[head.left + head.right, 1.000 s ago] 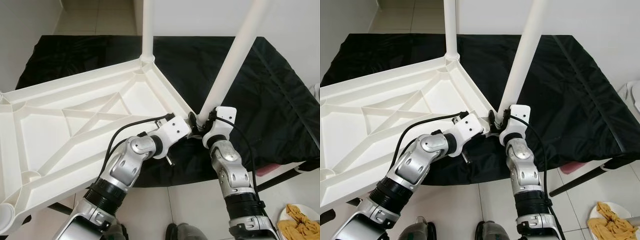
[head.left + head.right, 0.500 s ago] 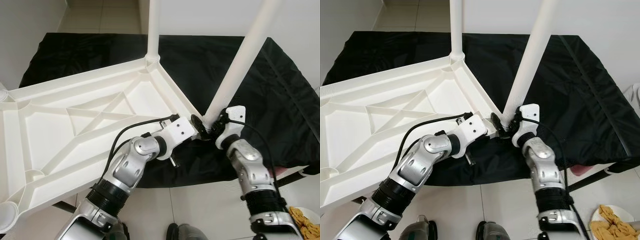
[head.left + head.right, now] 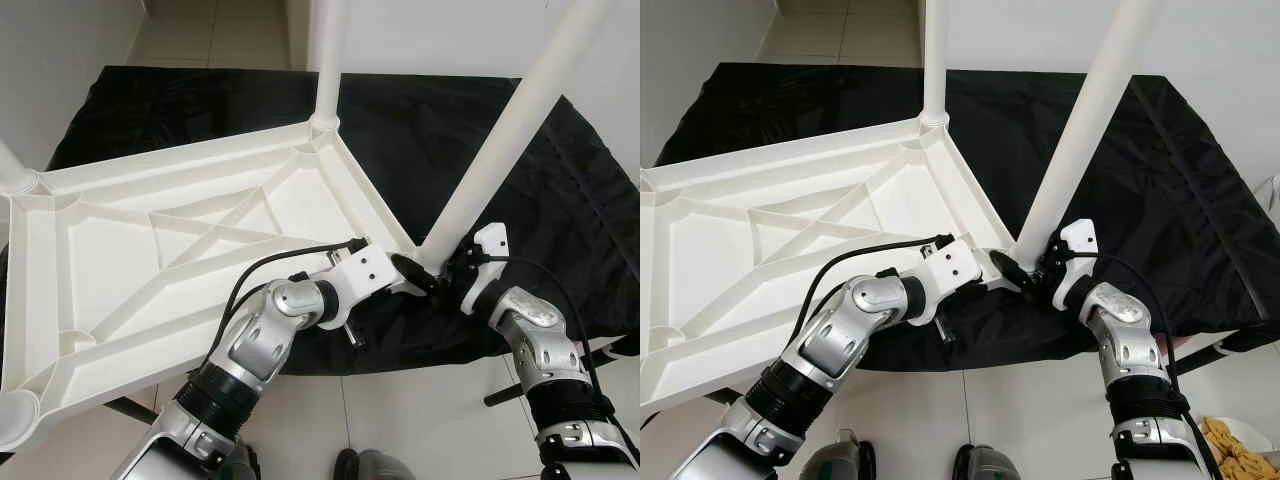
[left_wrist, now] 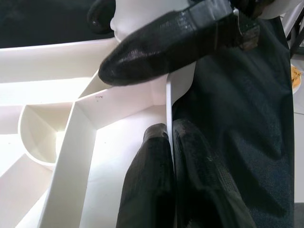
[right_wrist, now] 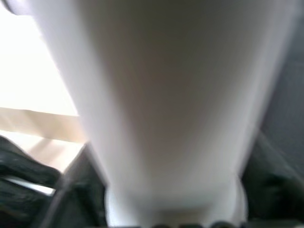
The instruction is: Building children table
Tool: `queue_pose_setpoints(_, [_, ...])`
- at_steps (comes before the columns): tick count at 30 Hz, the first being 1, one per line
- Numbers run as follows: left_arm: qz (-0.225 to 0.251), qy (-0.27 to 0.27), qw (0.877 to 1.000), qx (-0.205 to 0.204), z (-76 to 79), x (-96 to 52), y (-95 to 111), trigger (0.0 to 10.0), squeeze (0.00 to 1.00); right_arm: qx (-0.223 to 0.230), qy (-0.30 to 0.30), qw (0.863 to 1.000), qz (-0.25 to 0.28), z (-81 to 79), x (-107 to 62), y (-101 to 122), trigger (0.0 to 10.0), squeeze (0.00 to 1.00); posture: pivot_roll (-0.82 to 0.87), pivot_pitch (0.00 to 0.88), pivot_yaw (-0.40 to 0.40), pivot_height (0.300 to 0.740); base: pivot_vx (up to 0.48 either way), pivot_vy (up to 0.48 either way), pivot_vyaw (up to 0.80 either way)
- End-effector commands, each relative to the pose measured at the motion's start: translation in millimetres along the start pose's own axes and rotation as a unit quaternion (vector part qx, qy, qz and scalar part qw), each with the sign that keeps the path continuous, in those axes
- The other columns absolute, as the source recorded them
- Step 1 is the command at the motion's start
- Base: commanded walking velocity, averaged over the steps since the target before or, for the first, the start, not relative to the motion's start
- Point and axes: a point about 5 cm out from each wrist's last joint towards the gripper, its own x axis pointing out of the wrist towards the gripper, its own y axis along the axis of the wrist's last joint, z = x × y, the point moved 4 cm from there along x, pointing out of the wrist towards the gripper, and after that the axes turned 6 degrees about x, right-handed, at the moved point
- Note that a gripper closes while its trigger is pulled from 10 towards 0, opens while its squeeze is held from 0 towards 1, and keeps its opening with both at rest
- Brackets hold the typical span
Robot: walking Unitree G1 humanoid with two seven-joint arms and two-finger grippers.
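The left gripper (image 3: pixel 400 283) is reached forward from a bent silver elbow, and its two black fingers (image 4: pixel 156 190) are pinched on the thin rim of the upturned white plastic ribbed tabletop (image 3: pixel 190 260), one finger on each side of the edge, at the corner nearest the robot. The right gripper (image 3: pixel 447 275) is brought in from the other side on a raised forearm and is clasped around the foot of the long white round table leg (image 3: pixel 510 130), whose base sits at that same corner, just ahead of the left fingertips. In the right wrist view the leg (image 5: pixel 156 95) is seen between the dark fingers (image 5: pixel 273 171). The leg is tilted up and away to the right of both grippers. A second white upright leg (image 3: pixel 326 60) is seated in the far corner, well beyond the left gripper. The tabletop lies on a black cloth sheet (image 3: pixel 560 200), which spreads past the grippers to the right. Pale floor tiles (image 3: pixel 420 420) are seen below both arms.
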Motion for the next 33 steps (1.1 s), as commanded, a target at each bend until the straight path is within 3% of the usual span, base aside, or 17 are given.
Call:
queue_pose_setpoints(1, [0.028, -0.014, 1.000, -0.002, 3.7, -2.0, 9, 10.0, 0.00, 0.025, -0.014, 0.999, -0.042, 4.6, -11.5, -23, 0.0, 0.00, 0.05, 0.097, -0.052, 0.740, 0.000, 0.000, 0.00])
queue_pose_setpoints(12, [0.026, -0.013, 1.000, -0.001, 3.5, -2.8, 9, 10.0, 0.00, 0.062, -0.017, 0.997, -0.042, 8.8, -16.1, -29, 0.0, 0.00, 0.05, 0.095, -0.054, 0.740, 0.000, 0.000, 0.00])
queue_pose_setpoints(17, [0.028, -0.014, 1.000, -0.001, 4.4, -2.2, 10, 10.0, 0.00, 0.072, -0.044, 0.996, -0.022, 8.9, -9.4, -27, 0.0, 0.00, 0.05, 0.094, -0.056, 0.740, 0.000, 0.000, 0.00])
queue_pose_setpoints(19, [0.029, -0.015, 0.999, -0.001, 4.6, -1.5, 11, 10.0, 0.00, 0.077, -0.082, 0.994, -0.006, 10.3, -2.5, -26, 0.0, 0.00, 0.05, 0.091, -0.059, 0.740, 0.000, 0.000, 0.00])
queue_pose_setpoints(28, [0.030, -0.015, 0.999, -0.001, 4.5, -1.4, 11, 10.0, 0.00, 0.085, -0.092, 0.992, 0.010, 3.6, 4.7, -25, 0.0, 0.00, 0.05, 0.090, -0.057, 0.740, 0.000, 0.000, 0.00])
queue_pose_setpoints(33, [0.029, -0.015, 0.999, 0.000, 3.7, -1.6, 11, 10.0, 0.00, 0.085, -0.101, 0.991, 0.013, 7.8, 3.7, -23, 0.0, 0.00, 0.04, 0.090, -0.053, 0.740, 0.000, 0.000, 0.00])
